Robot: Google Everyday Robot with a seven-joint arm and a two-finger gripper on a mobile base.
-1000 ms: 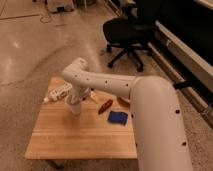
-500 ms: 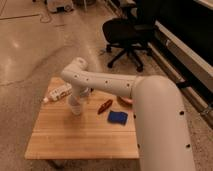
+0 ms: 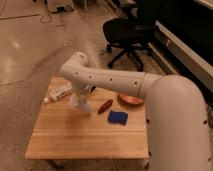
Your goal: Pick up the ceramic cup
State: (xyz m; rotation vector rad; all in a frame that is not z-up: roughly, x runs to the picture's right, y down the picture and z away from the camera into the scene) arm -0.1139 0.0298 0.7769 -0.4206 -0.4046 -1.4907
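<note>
The ceramic cup [image 3: 79, 103] is a small white cup on the left part of the wooden table [image 3: 75, 140]. My gripper [image 3: 83, 94] hangs from the white arm, right over the cup and against its top. The gripper's white fingers hide part of the cup's rim. The cup looks slightly tilted, with its base near the table top.
A plastic bottle [image 3: 59, 92] lies on its side left of the cup. A red-orange object [image 3: 105, 106], a blue item [image 3: 118, 117] and an orange-brown bowl [image 3: 130, 99] lie to the right. My arm covers the table's right side. A black office chair [image 3: 127, 35] stands behind.
The gripper has moved up slightly. The other things have not moved.
</note>
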